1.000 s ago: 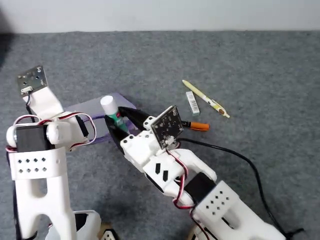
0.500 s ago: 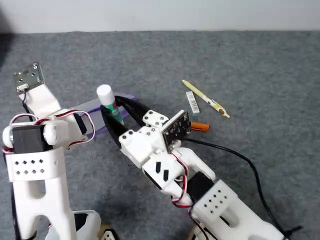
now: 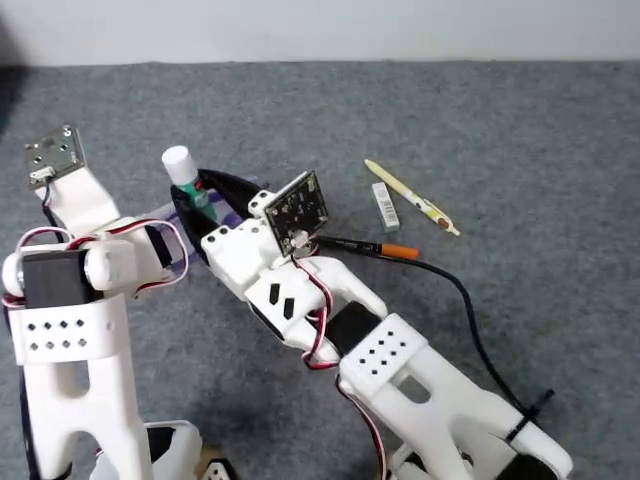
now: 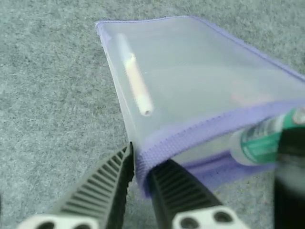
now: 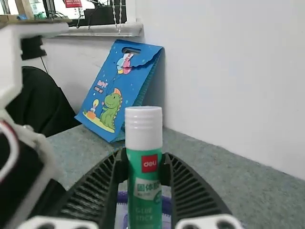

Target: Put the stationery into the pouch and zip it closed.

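My right tool (image 5: 143, 158) is clamped on the glue stick (image 5: 143, 143), both fingers pressed to its green body with the white cap standing up above them, which leaves the lower end free to go in first. In the high view that glue stick (image 3: 184, 176) sits over the pouch (image 3: 160, 213); from the left wrist camera its body (image 4: 264, 138) is right at the purple zip band, though I cannot tell whether the tip is inside. My left tool (image 4: 142, 164) is pinched tight on the pouch (image 4: 190, 81) at the corner of that band, I judge to pin the mouth while the other arm feeds it (1 pale pen (image 4: 136, 88) already lies inside). Further out on the desk (image 3: 520, 140) wait a yellow pen (image 3: 410, 197), a small eraser (image 3: 384, 203) and an orange-capped marker (image 3: 370, 247). Compared with 1 second ago, the right arm has swung toward the left arm, carrying the stick farther across the pouch, its wrist has turned, and more of the marker is uncovered; the left arm has barely shifted.
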